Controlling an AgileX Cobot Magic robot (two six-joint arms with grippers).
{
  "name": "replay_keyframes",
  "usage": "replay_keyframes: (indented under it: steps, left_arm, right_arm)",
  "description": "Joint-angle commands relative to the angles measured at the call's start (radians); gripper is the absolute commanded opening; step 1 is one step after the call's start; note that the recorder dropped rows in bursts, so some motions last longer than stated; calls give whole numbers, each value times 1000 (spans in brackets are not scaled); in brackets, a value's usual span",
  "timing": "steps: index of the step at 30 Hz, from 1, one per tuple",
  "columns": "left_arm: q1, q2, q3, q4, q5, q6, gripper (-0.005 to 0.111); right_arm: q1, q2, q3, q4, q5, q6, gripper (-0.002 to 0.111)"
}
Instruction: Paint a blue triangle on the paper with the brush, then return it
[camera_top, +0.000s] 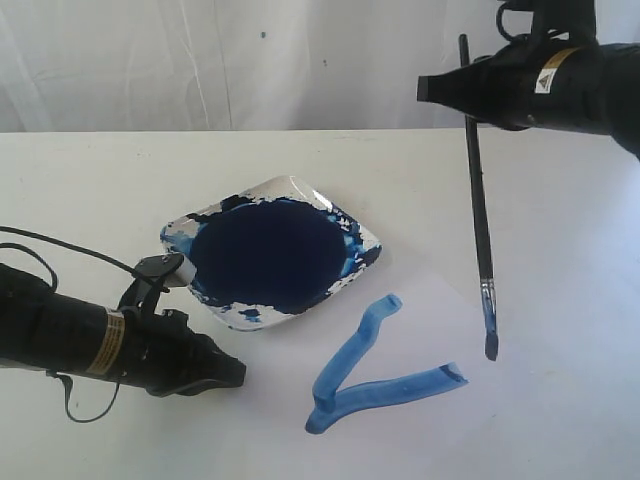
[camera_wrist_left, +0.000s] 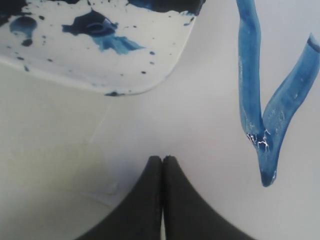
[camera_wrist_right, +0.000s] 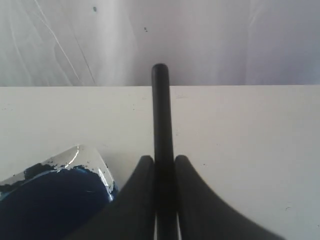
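Observation:
My right gripper (camera_top: 428, 90) (camera_wrist_right: 160, 160) is shut on the upper handle of the black brush (camera_top: 478, 200) (camera_wrist_right: 160, 115), which hangs almost upright. Its blue bristles (camera_top: 491, 340) sit over the paper (camera_top: 405, 345) (camera_wrist_left: 200, 110), just right of the lower stroke's end; whether they touch is unclear. Of the blue triangle (camera_top: 352, 352) (camera_wrist_left: 249, 75), two thick light-blue strokes show, joined in a V with its open side to the upper right. My left gripper (camera_top: 238, 372) (camera_wrist_left: 162, 158) is shut and empty, low by the paper's left edge, left of the V's corner.
A white dish (camera_top: 290, 187) (camera_wrist_left: 100, 65) (camera_wrist_right: 80, 155) holding a dark navy paint pool (camera_top: 265, 255) (camera_wrist_right: 45, 200) stands left of the strokes, between the two arms. A white backdrop (camera_top: 200, 60) closes off the table's far edge.

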Motion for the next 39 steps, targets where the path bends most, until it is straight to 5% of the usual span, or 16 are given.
replay_keyframes:
  steps: [1,7,39]
  left_arm:
    - [-3,-1,-1,0,5,2,0]
    - [-3,-1,-1,0,5,2,0]
    - [-3,-1,-1,0,5,2,0]
  right_arm:
    - [6,16,43,0,-37,-2,0]
    - [47,103,62,0,-209,28,0]
    - [47,318,60,1,-536,27,0]
